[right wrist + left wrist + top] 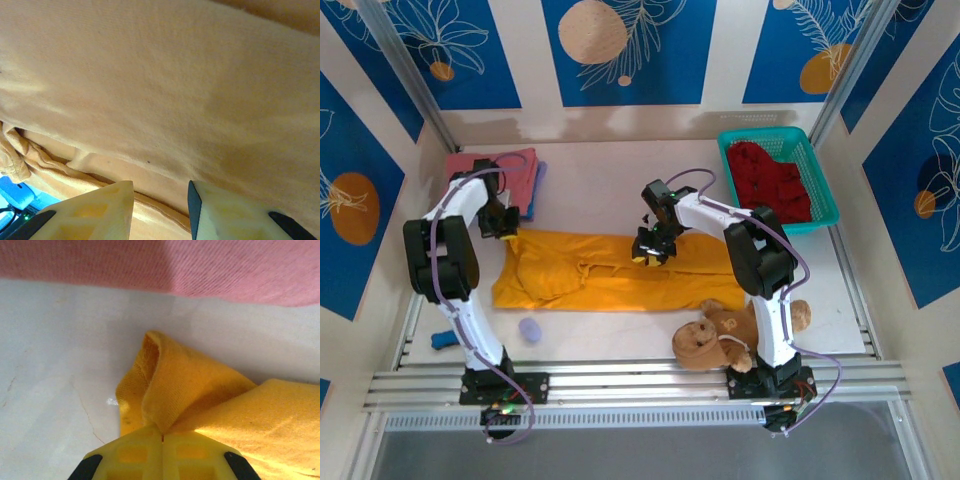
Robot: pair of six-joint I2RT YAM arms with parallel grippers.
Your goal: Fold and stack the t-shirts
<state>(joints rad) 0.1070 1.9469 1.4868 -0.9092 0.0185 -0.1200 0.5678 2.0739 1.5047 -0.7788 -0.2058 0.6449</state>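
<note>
left gripper pinched closed on the far left corner of the mustard-orange t-shirt, a small peak of cloth standing up from the meeting fingers; the shirt lies spread lengthwise across the middle of the bench, rumpled along its near half; right gripper low over the shirt's far edge about midway along it, fingers partly apart with cloth beneath them and none seen clamped between; salmon-pink t-shirt folded on the blue t-shirt at the far left corner, just beyond the pinched corner; dark red t-shirt heaped in the teal basket at the far right corner; teddy bear at the near edge, just beside the shirt's near right end.

likely hazards: the left hold takes in little cloth, so a quick pull could slip it free; with only one end gripped, a lift would drag the shirt askew and bunch it rather than crease it; a sweep toward the far left could nudge the pink and blue stack; cloth drawn toward the near edge could snag the teddy bear.
</note>
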